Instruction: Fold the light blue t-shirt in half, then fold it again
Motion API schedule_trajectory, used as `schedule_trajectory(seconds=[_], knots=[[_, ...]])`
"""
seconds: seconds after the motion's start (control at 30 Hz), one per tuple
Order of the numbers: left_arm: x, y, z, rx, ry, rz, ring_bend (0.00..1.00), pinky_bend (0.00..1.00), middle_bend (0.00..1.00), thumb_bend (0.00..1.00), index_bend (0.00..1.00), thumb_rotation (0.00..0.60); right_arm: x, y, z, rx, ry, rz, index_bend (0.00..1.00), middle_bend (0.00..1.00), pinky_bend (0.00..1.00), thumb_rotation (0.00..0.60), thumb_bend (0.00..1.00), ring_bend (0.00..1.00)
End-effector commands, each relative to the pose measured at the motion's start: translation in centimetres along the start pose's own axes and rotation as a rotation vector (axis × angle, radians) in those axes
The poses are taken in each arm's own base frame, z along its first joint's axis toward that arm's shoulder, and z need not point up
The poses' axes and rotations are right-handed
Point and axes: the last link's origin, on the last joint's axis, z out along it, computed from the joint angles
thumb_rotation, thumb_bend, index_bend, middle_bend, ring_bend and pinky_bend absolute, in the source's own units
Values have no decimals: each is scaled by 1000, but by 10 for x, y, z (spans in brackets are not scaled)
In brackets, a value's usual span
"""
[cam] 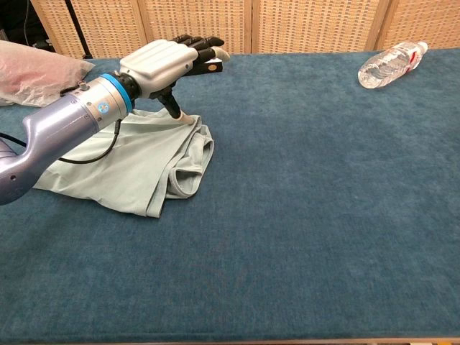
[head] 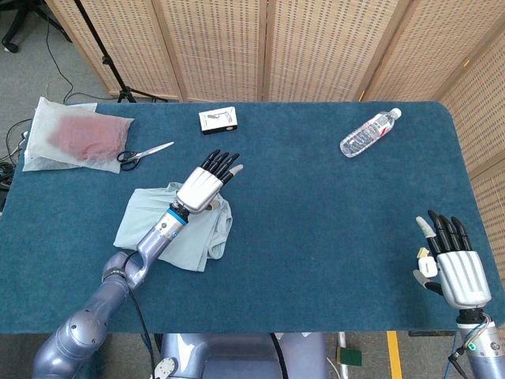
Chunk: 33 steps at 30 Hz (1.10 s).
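The light blue t-shirt (head: 166, 229) lies folded and rumpled on the left part of the blue table (head: 316, 213), its collar edge (cam: 188, 176) toward the middle. My left hand (head: 207, 183) hovers over the shirt's far right corner with its fingers stretched flat. Its thumb (cam: 176, 109) points down onto the cloth there. In the chest view the same hand (cam: 162, 61) holds nothing. My right hand (head: 454, 267) is at the table's front right edge, fingers spread and upright, empty and far from the shirt.
A plastic water bottle (head: 369, 132) lies at the back right. A small white and black box (head: 218, 119) sits at the back centre, scissors (head: 144, 153) and a clear bag with red cloth (head: 75, 134) at the back left. Wicker screens stand behind the table.
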Motion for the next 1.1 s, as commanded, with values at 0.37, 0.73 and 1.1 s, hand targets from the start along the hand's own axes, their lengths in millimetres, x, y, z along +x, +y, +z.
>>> schedule_trajectory(seconds=[0.37,0.73,1.1], knots=[[3,-25,-20,-17,-69,-14,0,0,0,0,0,600,0,-4,-4,18,4,-8,0,0,0,600,0,0],[30,-49,-51,-6,52,-140,0,0,0,0,0,600,-1,-9,-7,38,3,-15,0,0,0,600,0,0],[73,-101,-141,144,127,-162,0,0,0,0,0,600,7,-10,-11,43,31,-3,0,0,0,600,0,0]])
